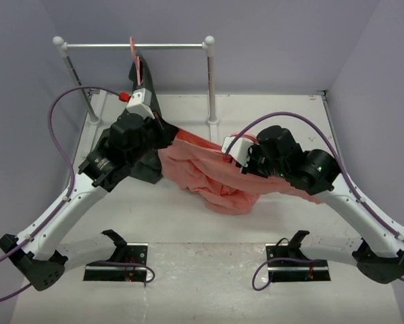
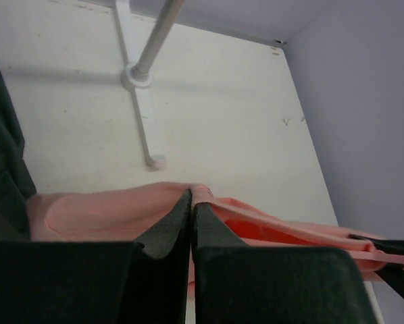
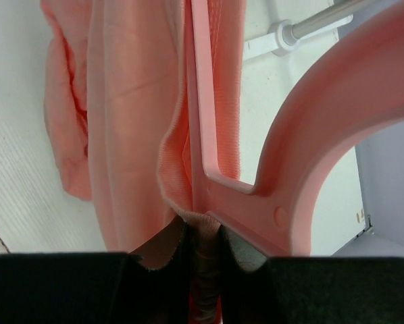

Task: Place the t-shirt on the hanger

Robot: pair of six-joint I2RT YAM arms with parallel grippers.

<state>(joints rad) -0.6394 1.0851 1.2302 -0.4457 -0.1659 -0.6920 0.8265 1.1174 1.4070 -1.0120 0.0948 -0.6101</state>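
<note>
The salmon t-shirt (image 1: 209, 175) hangs stretched between my two grippers above the table. My left gripper (image 1: 168, 133) is shut on a fold of its edge (image 2: 192, 194). My right gripper (image 1: 228, 155) is shut at the base of the pink hanger's (image 3: 323, 121) hook, with t-shirt (image 3: 121, 101) fabric pinched in as well (image 3: 204, 226). One thin hanger arm (image 3: 200, 81) runs up inside the cloth, and the hook curves off to the right. In the top view the hanger is mostly hidden by the shirt and gripper.
A white garment rack (image 1: 134, 46) stands at the back left. A dark garment (image 1: 148, 88) hangs from it on another pink hanger (image 1: 133, 50), close behind my left arm. The rack's right post (image 1: 210, 81) and foot (image 2: 140, 77) stand just behind the shirt. Walls enclose the table.
</note>
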